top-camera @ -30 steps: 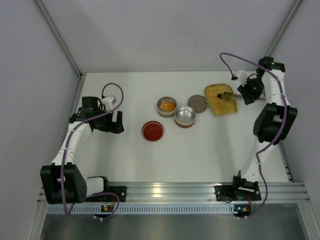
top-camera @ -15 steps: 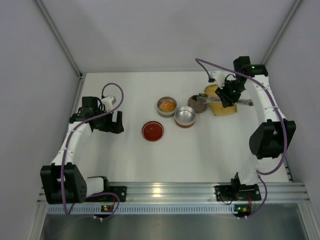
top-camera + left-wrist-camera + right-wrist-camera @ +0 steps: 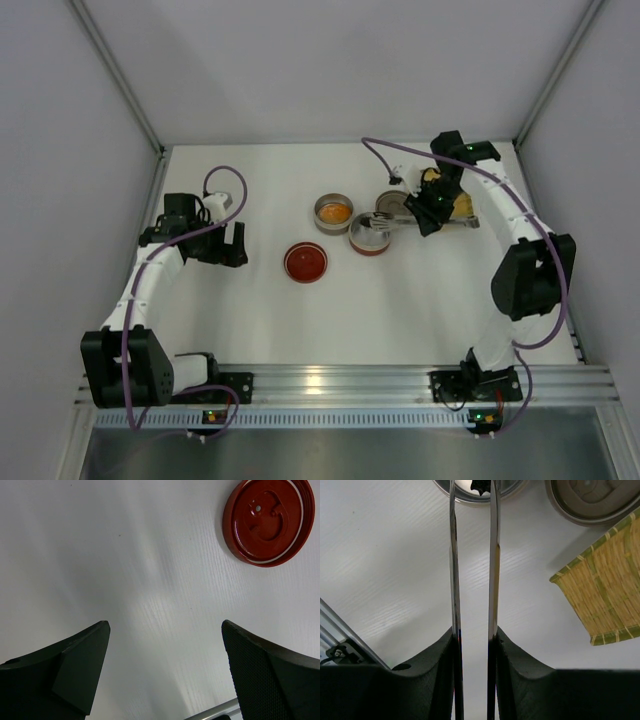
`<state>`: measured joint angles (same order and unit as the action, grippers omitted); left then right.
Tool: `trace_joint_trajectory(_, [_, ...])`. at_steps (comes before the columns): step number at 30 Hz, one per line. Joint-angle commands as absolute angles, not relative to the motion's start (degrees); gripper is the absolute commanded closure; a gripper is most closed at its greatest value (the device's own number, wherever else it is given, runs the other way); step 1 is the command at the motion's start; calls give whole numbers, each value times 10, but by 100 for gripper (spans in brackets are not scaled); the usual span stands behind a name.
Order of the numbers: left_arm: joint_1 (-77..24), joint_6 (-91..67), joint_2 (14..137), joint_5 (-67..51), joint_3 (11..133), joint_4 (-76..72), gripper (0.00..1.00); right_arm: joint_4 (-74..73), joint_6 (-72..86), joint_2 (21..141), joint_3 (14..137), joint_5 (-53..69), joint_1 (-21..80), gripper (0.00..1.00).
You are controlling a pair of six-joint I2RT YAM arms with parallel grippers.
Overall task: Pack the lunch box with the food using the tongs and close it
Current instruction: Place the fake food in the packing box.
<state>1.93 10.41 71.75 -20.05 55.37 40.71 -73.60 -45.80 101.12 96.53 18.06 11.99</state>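
The right fingers (image 3: 520,680) are clamped on the tongs (image 3: 493,555), one finger pressing the outside of each slim arm, and the two arms run almost parallel away from the wrist. Out at the tips is the black piece (image 3: 480,486), pinched between them directly over the silvery tin (image 3: 510,486) (whether it touches the tin's floor cannot be told from this angle). Just right of that tin lies the grey lid (image 3: 590,497), flat on the counter (image 3: 420,300), and nearer and further right the corner of the woven tray (image 3: 605,590) pokes into view.

From above, the right arm reaches in from the right side with the tongs pointing left toward the middle of the counter. The orange piece (image 3: 335,212) sits inside the second tin (image 3: 318,205), just left of the silvery one and a touch farther back. The red lid (image 3: 268,520) lies near and left of both tins, on its own.

Over on the left, the left fingers (image 3: 270,670) stand wide apart above bare counter, gripping nothing, with the red lid well off to their right.
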Motion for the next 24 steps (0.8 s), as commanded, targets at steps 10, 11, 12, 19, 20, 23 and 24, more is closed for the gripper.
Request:
trace_joint_trajectory(10, [18, 103, 710, -213, 546, 388, 2, -691, -437, 1046, 961, 178, 158, 100])
trace_joint_trajectory(11, [18, 104, 711, -214, 545, 388, 2, -691, -437, 1047, 958, 177, 157, 100])
trace_joint_trajectory(12, [18, 103, 711, -214, 545, 387, 2, -689, -438, 1046, 956, 175, 157, 100])
trace_joint_trajectory(19, [18, 103, 717, -218, 545, 383, 2, -679, -438, 1049, 941, 175, 158, 100])
trace_joint_trajectory(20, [18, 102, 719, -219, 546, 382, 2, -677, -437, 1052, 942, 175, 157, 100])
trace_joint_trajectory(23, [18, 101, 717, -219, 548, 385, 2, -672, -434, 1061, 946, 175, 157, 100])
trace_joint_trajectory(24, [18, 100, 717, -217, 548, 386, 2, -671, -434, 1064, 947, 177, 158, 99])
